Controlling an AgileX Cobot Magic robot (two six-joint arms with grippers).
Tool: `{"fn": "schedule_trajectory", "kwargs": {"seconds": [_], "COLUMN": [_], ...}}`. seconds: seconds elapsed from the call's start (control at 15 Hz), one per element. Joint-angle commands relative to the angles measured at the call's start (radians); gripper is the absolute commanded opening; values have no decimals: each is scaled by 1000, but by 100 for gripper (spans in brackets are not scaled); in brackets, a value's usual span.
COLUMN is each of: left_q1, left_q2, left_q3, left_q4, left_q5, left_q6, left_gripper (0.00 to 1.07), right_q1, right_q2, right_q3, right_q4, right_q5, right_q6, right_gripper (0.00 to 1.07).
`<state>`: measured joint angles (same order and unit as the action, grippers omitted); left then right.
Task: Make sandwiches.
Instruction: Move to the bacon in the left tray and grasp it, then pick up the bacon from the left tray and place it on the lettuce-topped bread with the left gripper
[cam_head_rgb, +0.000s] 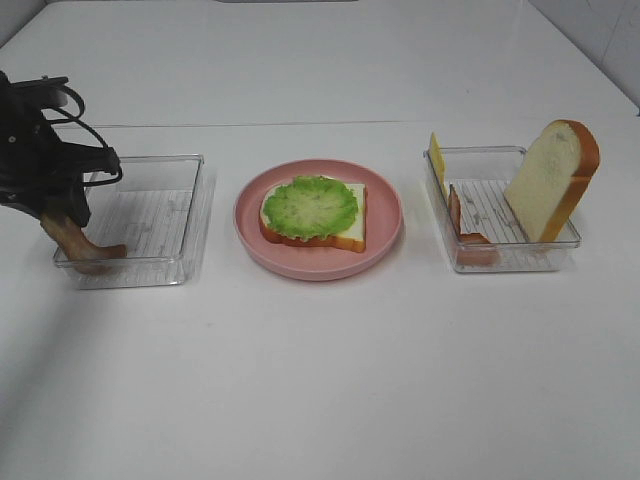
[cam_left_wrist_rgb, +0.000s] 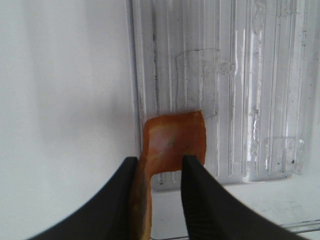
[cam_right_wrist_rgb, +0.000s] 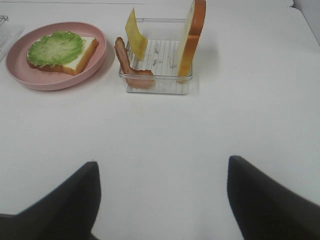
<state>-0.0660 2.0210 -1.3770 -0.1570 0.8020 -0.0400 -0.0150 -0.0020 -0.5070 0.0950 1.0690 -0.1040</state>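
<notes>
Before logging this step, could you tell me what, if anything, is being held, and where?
Nothing clamped yet: left fingers straddle the bacon at its raised end, one touching; right fingers empty.

– How does the left arm (cam_head_rgb: 30, 150) look from the high camera?
– Black throughout and blocky, built of angular segments. Thin glossy black cables (cam_head_rgb: 80, 105) loop off its upper part.
– And the left gripper (cam_left_wrist_rgb: 159, 165) up close?
– It has two matte black fingers (cam_left_wrist_rgb: 210, 205), broad at the base and narrowing to rounded tips, with a faint ribbed texture on one.
– Does the right gripper (cam_right_wrist_rgb: 162, 170) match?
– Yes, its fingers (cam_right_wrist_rgb: 265, 200) have the same dull black finish and are wedge-shaped with soft edges
</notes>
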Motion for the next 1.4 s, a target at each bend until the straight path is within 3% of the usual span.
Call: {"fn": "schedule_trajectory", "kwargs": {"seconds": [0.07, 0.2, 0.33, 0.8, 1.13, 1.27, 1.4], "left_q1": [1, 1, 1, 1, 1, -1, -5], "left_q2": [1, 1, 1, -3, -3, -3, -2], "left_q3": [7, 7, 7, -10, -171, -222, -250], "left_q4": [-4, -4, -4, -31, -146, -248, -407], "left_q5": [-10, -10, -10, 7, 107, 108, 99], "left_q6": [2, 5, 9, 40, 67, 117, 206], "left_gripper": [25, 8, 0, 0, 0, 0, 0], "right_q1": [-6, -6, -6, -6, -6, -6, -6], "right_q2": [-15, -15, -15, -15, -15, -15, -15], "right_q3": [4, 4, 4, 4, 4, 4, 4], "right_q4": [4, 4, 4, 4, 4, 4, 4], "right_q5": [-7, -7, -7, -7, -7, -7, -7], "right_q6": [-11, -11, -11, -11, -11, -11, -11], "right_gripper": [69, 69, 69, 69, 69, 69, 69]}}
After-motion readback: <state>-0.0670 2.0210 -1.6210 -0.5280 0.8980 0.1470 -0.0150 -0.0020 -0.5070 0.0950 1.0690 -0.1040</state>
